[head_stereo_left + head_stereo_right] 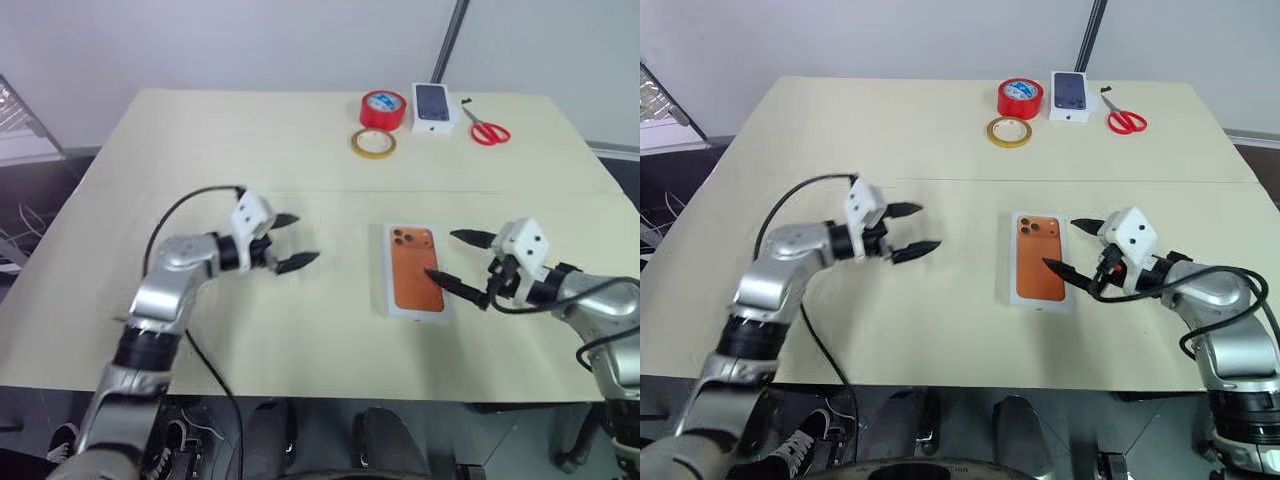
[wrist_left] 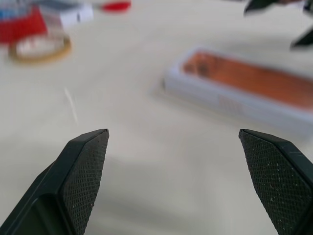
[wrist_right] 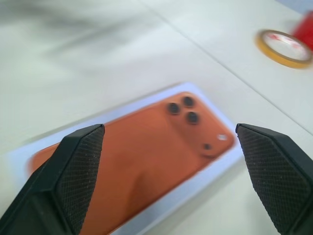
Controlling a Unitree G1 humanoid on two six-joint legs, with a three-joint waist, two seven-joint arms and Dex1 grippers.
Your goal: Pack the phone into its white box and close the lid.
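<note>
Slim orange-copper phone [image 1: 414, 267], camera-side up, is pictured on the lid of closed white cardboard box [image 1: 389, 302]; left gripper [image 1: 291, 241] and right gripper [image 1: 462, 263] both wide, empty, flanking it.

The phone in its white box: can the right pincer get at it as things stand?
No. The right pincer is open right beside the white box, but its lid is closed and shows only a picture of the phone.

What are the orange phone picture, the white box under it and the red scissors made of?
The phone is a picture printed on the cardboard lid. The white box looks like plain matte cardboard, thin-walled with crisp edges. The scissors have red handles, probably plastic; the blades are too small to judge.
</note>
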